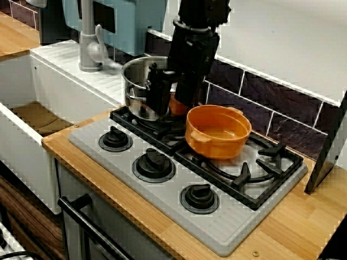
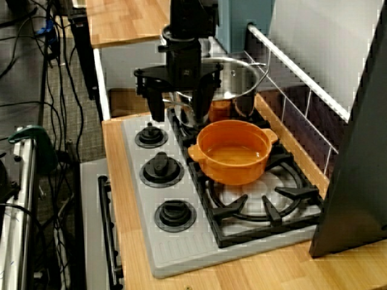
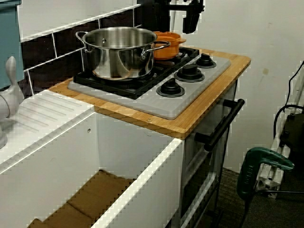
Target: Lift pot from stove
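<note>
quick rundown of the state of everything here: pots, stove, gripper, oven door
orange pot: upright on the grate, not gripped
steel pot: upright on the far burner, no lid
stove: no flame visible
gripper: open, above the stove, holding nothing
oven door: closed

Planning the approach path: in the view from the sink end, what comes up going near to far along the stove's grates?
Steel pot → orange pot, partly hidden behind it → gripper hanging above the far end of the stove; whether its jaws are open is unclear.
</note>
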Controlling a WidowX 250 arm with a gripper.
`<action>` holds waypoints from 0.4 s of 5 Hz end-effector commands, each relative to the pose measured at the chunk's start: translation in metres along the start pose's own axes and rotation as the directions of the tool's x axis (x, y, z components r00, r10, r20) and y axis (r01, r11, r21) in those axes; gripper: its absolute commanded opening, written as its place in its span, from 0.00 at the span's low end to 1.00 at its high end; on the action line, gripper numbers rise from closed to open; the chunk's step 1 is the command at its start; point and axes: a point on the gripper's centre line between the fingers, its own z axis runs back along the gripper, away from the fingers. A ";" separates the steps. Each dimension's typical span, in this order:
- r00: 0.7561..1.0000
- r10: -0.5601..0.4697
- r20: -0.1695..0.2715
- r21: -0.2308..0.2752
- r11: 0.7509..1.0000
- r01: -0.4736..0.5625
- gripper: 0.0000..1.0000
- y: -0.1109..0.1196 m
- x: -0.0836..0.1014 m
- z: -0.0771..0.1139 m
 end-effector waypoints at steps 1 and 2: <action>0.999 0.010 0.039 0.026 1.000 -0.011 1.00 -0.001 0.014 0.005; 0.999 0.012 0.035 0.021 1.000 -0.012 1.00 0.004 0.020 0.004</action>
